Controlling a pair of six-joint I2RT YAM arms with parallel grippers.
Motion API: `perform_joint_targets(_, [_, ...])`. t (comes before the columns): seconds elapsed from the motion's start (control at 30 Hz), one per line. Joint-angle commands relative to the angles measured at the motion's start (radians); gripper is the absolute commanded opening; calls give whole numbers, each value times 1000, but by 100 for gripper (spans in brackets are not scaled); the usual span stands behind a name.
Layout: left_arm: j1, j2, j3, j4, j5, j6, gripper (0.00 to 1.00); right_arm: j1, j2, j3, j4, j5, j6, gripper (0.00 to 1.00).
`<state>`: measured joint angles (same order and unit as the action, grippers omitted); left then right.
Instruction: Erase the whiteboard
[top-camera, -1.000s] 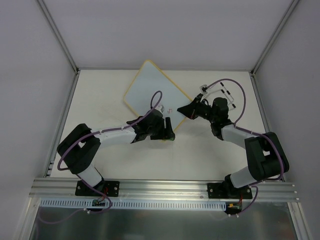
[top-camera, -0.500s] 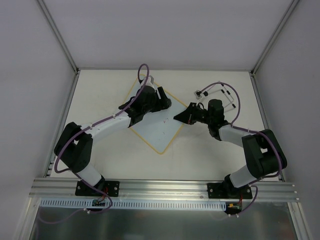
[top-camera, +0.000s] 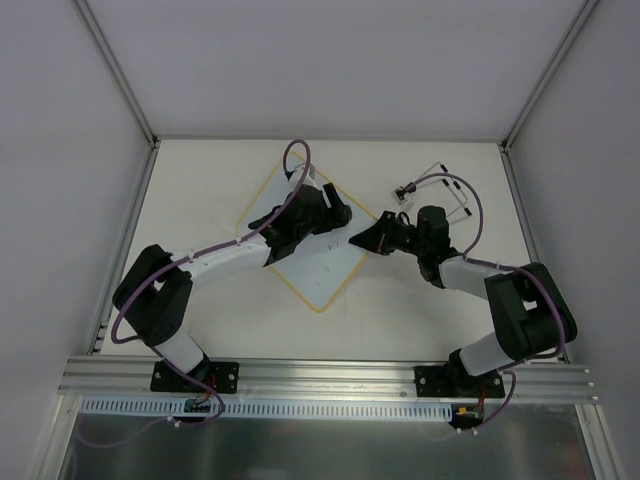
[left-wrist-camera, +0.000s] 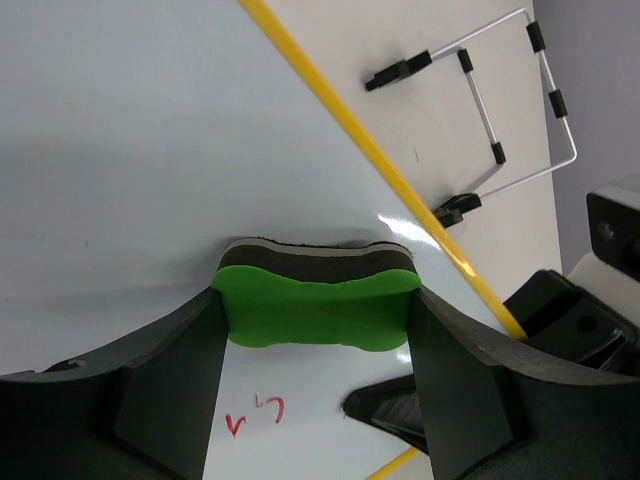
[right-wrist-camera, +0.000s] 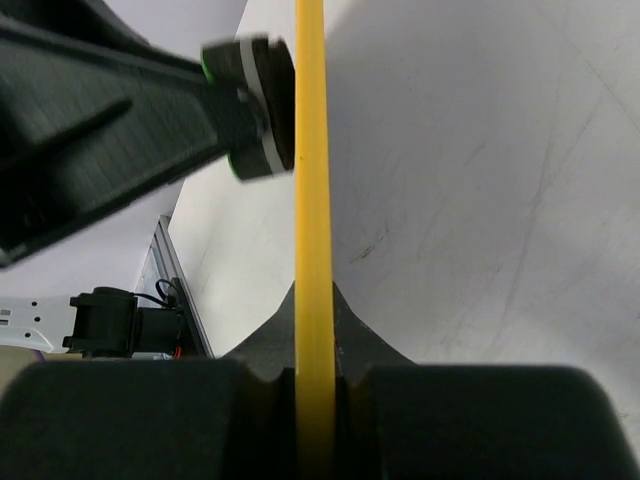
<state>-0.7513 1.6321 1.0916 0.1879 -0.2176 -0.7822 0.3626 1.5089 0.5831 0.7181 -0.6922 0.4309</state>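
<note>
Since a second ago the left gripper (top-camera: 335, 214) has swung from the near corner of the whiteboard (top-camera: 315, 272) up to its far right side, and the board itself has moved a little nearer. It is held up at a tilt over the middle of the table, turned cornerwise like a diamond.

The left jaws are clamped on a green eraser (left-wrist-camera: 315, 310), whose dark felt is pressed against the white surface close to the yellow frame (right-wrist-camera: 311, 150). A small red scribble (left-wrist-camera: 255, 412) remains just behind the eraser, so I judge the wiping unfinished.

The right gripper (top-camera: 367, 239) has its jaws closed on the frame at the right corner, holding up the board. A wire stand (left-wrist-camera: 497, 152) lies apart on the table beyond that edge.

I take the board to be light, thin and stiff, with a slick face that would slip under a rubbing stroke. Its rim looks like the place to hold it, as the right gripper does now, keeping the writing side free for the eraser.
</note>
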Motion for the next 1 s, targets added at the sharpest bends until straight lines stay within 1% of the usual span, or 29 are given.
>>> perform_joint_targets(0.0, [-59, 2, -82, -51, -28, -63, 0, 27, -44, -12, -3, 56, -121, 0])
perform_joint_targets(0.1, [-79, -5, -116, -99, -55, -80, 0, 27, -50, -17, -2, 72, -124, 0])
perform_joint_targets(0.23, [-86, -11, -148, -142, -63, -83, 0, 27, -59, -26, -2, 91, -129, 0])
perform_joint_targets(0.37, [-91, -17, -180, -183, -57, -117, 0, 27, -58, -25, 0, 95, -130, 0])
perform_joint_targets(0.47, [-94, -23, -211, -225, -32, -132, 0, 29, -59, -23, 1, 97, -130, 0])
perform_joint_targets(0.53, [-115, -26, -231, -235, -5, -140, 0, 26, -56, -23, 1, 97, -132, 1])
perform_joint_targets(0.7, [-161, -8, -230, -243, 44, -127, 0, 27, -47, -26, 7, 95, -132, 0])
perform_joint_targets(0.8, [-157, -14, -226, -245, 27, -129, 0, 27, -42, -26, 14, 88, -127, 0])
perform_joint_targets(0.97, [-93, -38, -176, -246, -3, -127, 0, 27, -52, -31, 17, 97, -126, 0])
